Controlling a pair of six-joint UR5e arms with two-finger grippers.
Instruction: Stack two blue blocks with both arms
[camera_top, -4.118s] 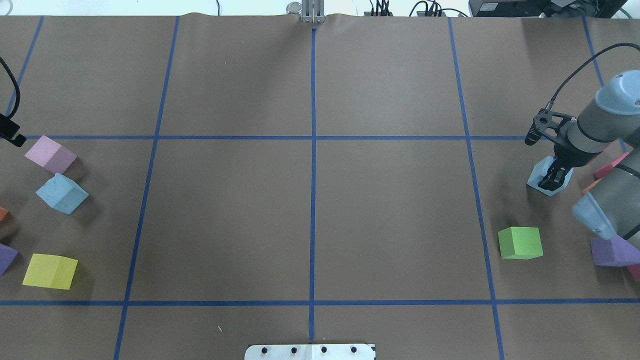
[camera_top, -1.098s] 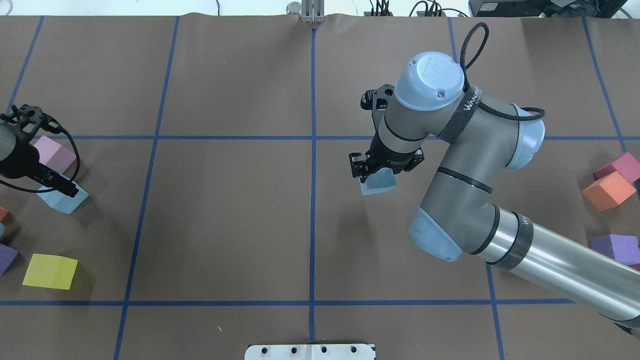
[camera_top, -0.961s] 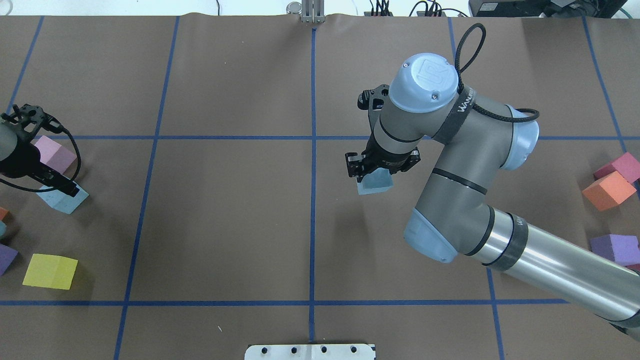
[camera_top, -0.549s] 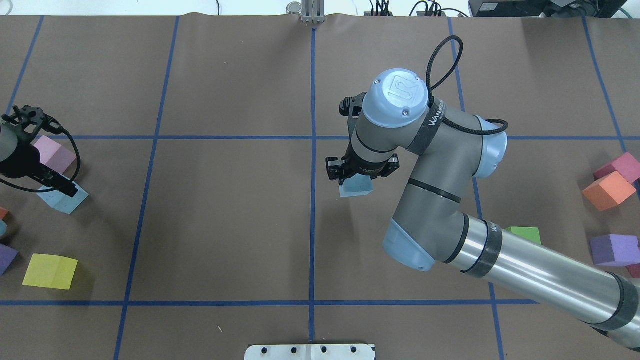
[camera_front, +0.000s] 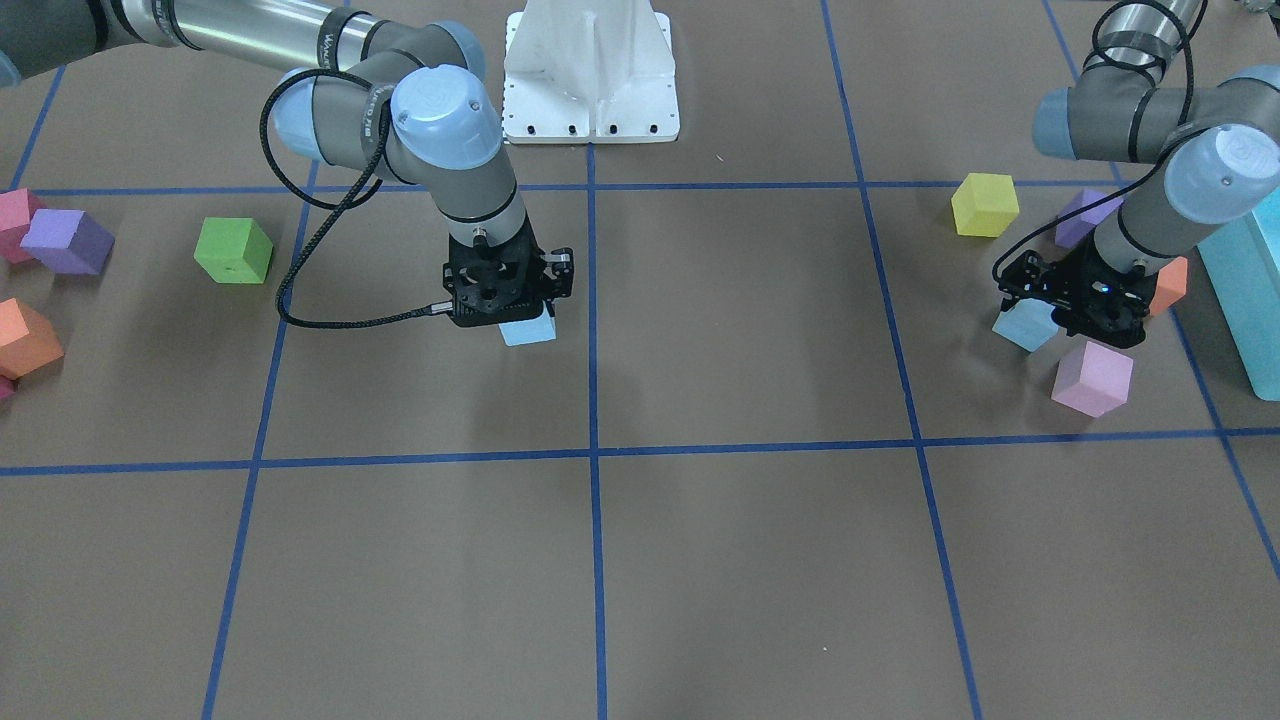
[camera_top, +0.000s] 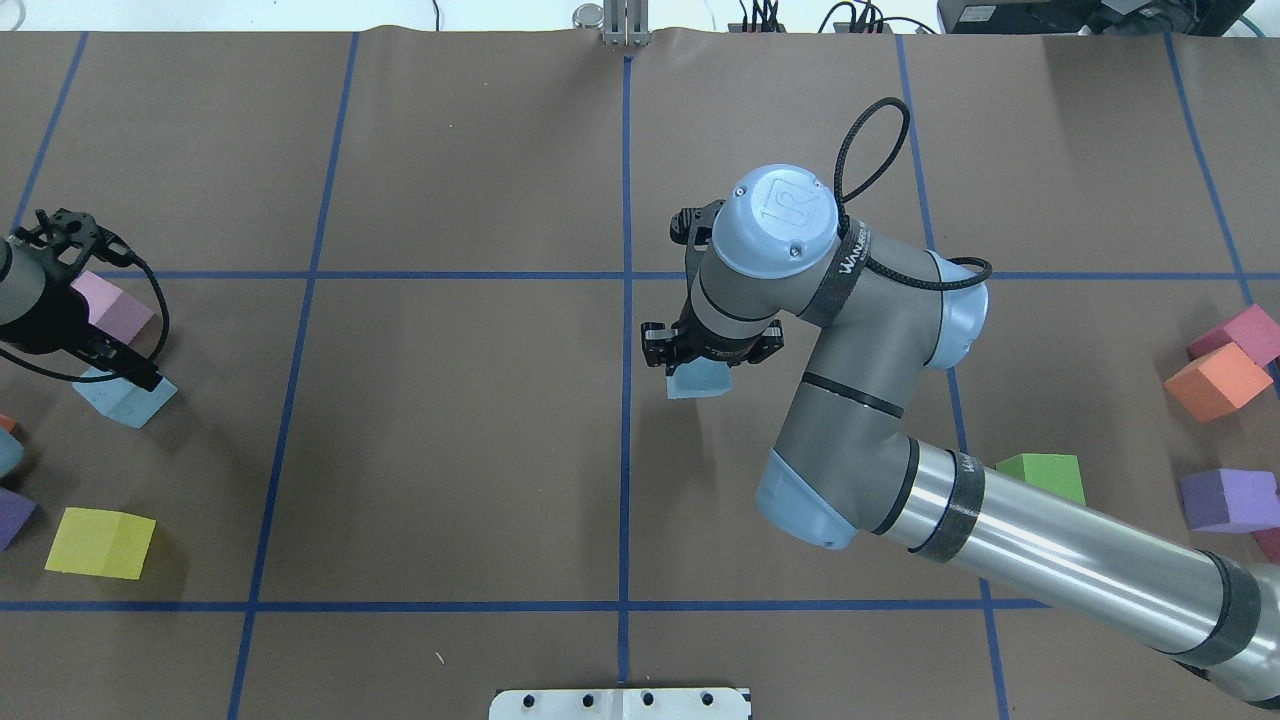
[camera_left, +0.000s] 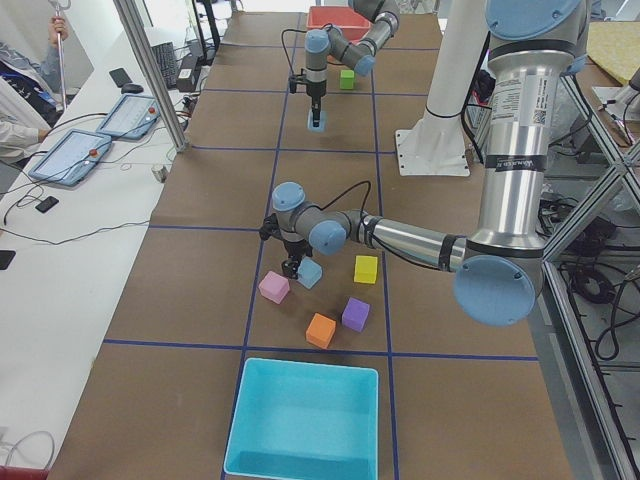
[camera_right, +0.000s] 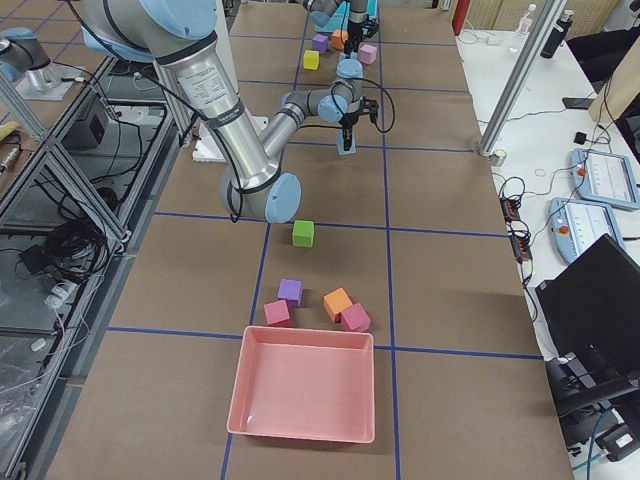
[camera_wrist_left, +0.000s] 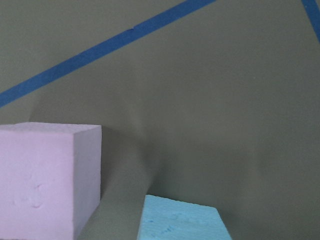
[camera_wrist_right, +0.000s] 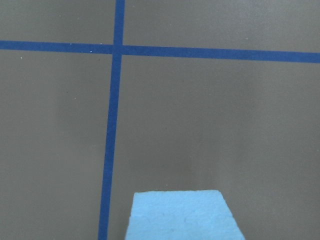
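- Pale sky-blue foam cube is clamped in the right arm's black claw, just to the robot's right of the central blue tape line on the brown table.
- Second pale blue foam cube lies well to that line's left, under the left claw; I cannot tell whether this claw grips it.
- Pale pink foam cube stands equally far left of the line, just beside that cube.

the right tool hangs over the table just right of its centre line, gripping a foam cube. far left, the left tool sits over a second foam cube, with a third cube just behind.
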